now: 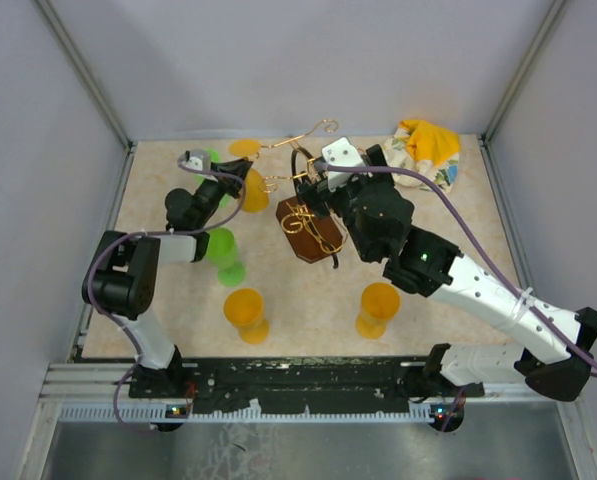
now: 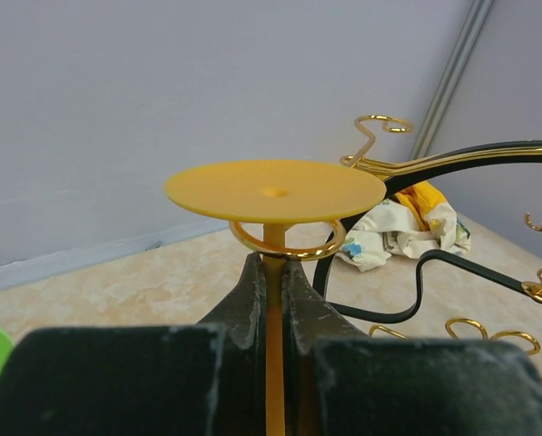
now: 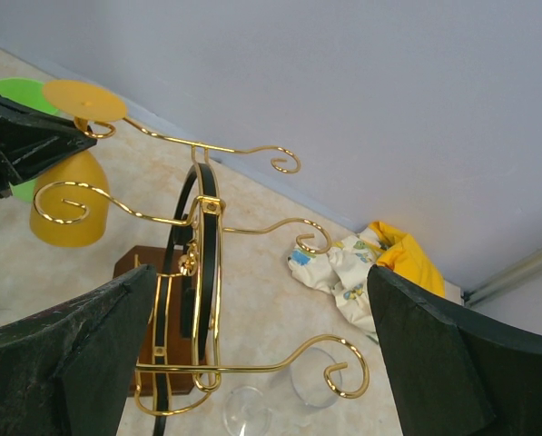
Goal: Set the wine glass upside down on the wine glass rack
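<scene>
An orange wine glass (image 2: 275,191) hangs upside down, its flat foot on top and its bowl (image 3: 67,214) below. My left gripper (image 2: 275,265) is shut on the stem, just under a gold curl (image 2: 289,243) of the wine glass rack that rings the stem. From above, the left gripper (image 1: 228,178) is at the rack's left arm. The wine glass rack (image 1: 308,215) stands mid-table on a brown wooden base (image 3: 139,272). My right gripper (image 3: 260,272) is open beside the rack's loop (image 3: 202,272), holding nothing, and hovers over the rack (image 1: 316,192).
A clear glass (image 3: 320,381) lies on the table under the rack's near arm. A yellow and white cloth (image 1: 428,148) sits at the back right. Two orange glasses (image 1: 246,312) (image 1: 378,308) stand in front, and a green glass (image 1: 222,248) is beside the left arm.
</scene>
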Available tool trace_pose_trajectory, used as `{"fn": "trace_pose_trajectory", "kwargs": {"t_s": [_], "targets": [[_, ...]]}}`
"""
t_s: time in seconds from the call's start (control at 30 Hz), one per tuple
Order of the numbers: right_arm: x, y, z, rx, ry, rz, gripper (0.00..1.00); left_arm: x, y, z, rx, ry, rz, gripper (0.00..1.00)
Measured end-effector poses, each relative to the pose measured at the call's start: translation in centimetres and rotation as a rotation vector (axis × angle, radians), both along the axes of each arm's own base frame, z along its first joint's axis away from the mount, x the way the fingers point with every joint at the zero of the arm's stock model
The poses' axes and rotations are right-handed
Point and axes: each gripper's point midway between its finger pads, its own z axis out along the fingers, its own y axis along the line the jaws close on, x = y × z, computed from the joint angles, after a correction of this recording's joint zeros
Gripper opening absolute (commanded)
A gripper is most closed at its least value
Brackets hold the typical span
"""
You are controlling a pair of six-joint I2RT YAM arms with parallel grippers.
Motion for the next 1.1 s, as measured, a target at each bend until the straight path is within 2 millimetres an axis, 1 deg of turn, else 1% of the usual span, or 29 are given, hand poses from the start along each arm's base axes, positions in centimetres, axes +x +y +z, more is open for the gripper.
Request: {"fn": "trace_pose_trajectory", "kwargs": {"t_s": [0.1, 0.2, 0.3, 0.43, 0.47, 0.53, 0.6, 0.67, 0.73, 0.87, 0.97, 1.03, 1.1], "targets": [[0.0, 0.0, 0.0, 0.001, 0.0, 0.0, 0.99, -0.5, -0.2, 0.6, 0.004, -0.015, -0.01, 0.0], [0.0, 0.0, 0.0, 0.001, 0.0, 0.0, 0.99, -0.9, -0.9, 1.1, 0.016, -0.029, -0.022, 0.0], [0.0, 0.0, 0.0, 0.002, 0.0, 0.0, 0.99, -1.2, -1.6, 0.8, 0.031, -0.025, -0.033, 0.01], [-0.1, -0.1, 0.1, 0.007, -0.001, 0.0, 0.99, -1.3, -2.1, 0.5, 0.039, -0.018, -0.04, 0.19], [-0.1, -0.1, 0.1, 0.008, 0.0, -0.001, 0.99, -1.3, -2.1, 0.5, 0.041, -0.019, -0.04, 0.25], [-0.1, -0.2, 0.2, 0.014, -0.001, -0.001, 0.99, -1.3, -2.0, 0.5, 0.042, -0.019, -0.038, 0.41], [-0.2, -0.3, 0.3, 0.018, -0.003, -0.001, 0.99, -1.4, -2.0, 0.6, 0.041, -0.021, -0.038, 0.53], [-0.2, -0.4, 0.4, 0.022, -0.004, -0.001, 0.99, -1.7, -2.0, 0.9, 0.042, -0.024, -0.04, 0.58], [-0.3, -0.4, 0.5, 0.024, -0.005, -0.001, 0.99, -2.1, -1.9, 1.3, 0.041, -0.028, -0.04, 0.61], [-0.3, -0.4, 0.5, 0.028, -0.003, -0.001, 0.99, -3.0, -1.5, 2.1, 0.052, -0.031, -0.024, 0.62], [-0.3, -0.3, 0.3, 0.026, 0.004, 0.001, 0.99, -3.9, -0.8, 2.7, 0.07, -0.026, 0.003, 0.62], [-0.3, -0.3, 0.1, 0.024, 0.01, 0.005, 0.99, -4.6, -0.3, 4.1, 0.082, -0.051, 0.021, 0.62], [-0.4, -0.2, 0.0, 0.023, 0.016, 0.008, 0.99, -5.5, 0.2, 5.8, 0.094, -0.086, 0.041, 0.63]]}}
